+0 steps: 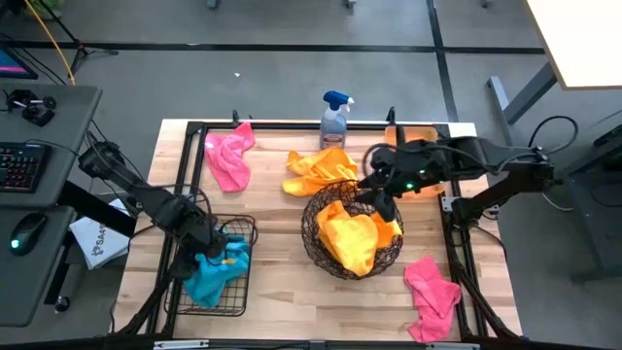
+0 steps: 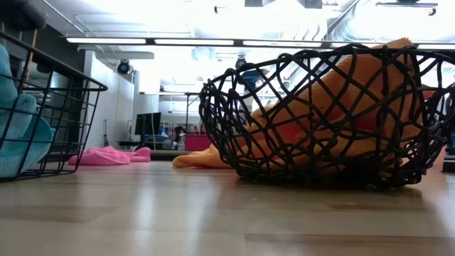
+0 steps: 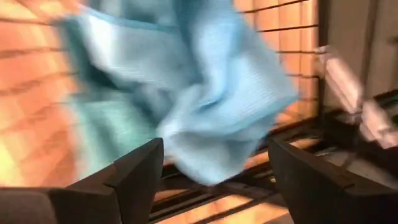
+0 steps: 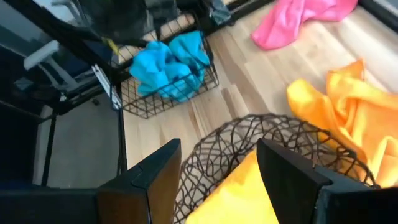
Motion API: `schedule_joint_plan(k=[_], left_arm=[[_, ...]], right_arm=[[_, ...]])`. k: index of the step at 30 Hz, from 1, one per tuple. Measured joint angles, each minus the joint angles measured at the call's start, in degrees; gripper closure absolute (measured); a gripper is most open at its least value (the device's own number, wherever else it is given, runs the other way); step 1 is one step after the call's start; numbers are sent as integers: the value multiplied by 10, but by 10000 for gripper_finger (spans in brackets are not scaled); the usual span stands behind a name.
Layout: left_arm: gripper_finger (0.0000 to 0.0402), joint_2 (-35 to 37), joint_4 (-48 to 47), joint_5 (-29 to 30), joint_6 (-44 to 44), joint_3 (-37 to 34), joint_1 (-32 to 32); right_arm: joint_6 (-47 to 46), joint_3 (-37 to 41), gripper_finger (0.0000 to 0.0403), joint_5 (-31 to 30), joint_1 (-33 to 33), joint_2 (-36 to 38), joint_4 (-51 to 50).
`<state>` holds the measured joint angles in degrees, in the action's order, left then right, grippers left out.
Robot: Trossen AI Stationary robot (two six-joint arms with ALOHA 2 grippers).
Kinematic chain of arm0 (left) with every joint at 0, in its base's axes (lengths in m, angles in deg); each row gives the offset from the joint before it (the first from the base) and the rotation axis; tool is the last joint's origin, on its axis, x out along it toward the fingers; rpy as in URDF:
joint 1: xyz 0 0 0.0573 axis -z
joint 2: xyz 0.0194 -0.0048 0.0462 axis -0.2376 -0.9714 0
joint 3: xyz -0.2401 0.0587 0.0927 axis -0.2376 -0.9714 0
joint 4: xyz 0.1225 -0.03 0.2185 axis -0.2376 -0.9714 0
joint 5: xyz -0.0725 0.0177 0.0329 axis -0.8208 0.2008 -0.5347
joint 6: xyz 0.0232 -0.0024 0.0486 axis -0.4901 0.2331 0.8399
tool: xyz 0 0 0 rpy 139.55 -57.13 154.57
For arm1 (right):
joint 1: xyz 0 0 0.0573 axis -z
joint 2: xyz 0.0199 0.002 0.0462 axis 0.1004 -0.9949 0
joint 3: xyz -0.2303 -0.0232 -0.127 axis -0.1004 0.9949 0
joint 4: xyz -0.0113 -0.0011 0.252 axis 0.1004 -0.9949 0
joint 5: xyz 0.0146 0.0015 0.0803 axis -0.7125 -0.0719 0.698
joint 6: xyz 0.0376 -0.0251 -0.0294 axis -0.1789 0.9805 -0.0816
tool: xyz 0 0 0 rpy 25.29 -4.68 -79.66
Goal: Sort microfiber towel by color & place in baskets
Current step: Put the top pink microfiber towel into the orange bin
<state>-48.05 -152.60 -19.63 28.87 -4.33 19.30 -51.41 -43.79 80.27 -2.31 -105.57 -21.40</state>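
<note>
Left gripper [image 3: 211, 180] is held open over teal towels [image 1: 216, 267] in wire basket [image 1: 243, 297]; right gripper [image 4: 217, 180] open, apparently empty. Pink towels [image 1: 432, 297] unsorted.

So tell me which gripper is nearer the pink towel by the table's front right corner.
Right. The right gripper hovers over the round basket's rim, nearer that pink towel. The left gripper is across the table, over the wire basket.

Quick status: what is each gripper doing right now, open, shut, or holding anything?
Left gripper: open, empty, over the teal towel in the black wire basket.
Right gripper: open, empty, above the round woven basket holding an orange towel.
</note>
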Motion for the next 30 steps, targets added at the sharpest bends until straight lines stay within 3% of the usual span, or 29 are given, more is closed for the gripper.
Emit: schedule_joint_plan(k=[2,5,7,13,19,24,30], left_arm=[[122,0,-52,86,29,36,-11],[122,9,-67,268,35,65,-46],[122,18,-46,318,48,68,-102],[122,27,41,306,75,16,-337],[122,-8,159,254,-39,-60,-555],[122,-46,191,274,-124,-77,-656],[122,-109,206,250,-160,-87,-715]], right_arm=[[2,0,196,0,0,-8,0],[4,0,196,-32,8,-19,3],[12,0,196,-54,21,-26,3],[71,0,196,-88,82,-30,-14],[158,0,196,-97,165,-27,-71],[226,0,196,-88,228,-25,-117],[276,0,196,-35,283,-25,-96]])
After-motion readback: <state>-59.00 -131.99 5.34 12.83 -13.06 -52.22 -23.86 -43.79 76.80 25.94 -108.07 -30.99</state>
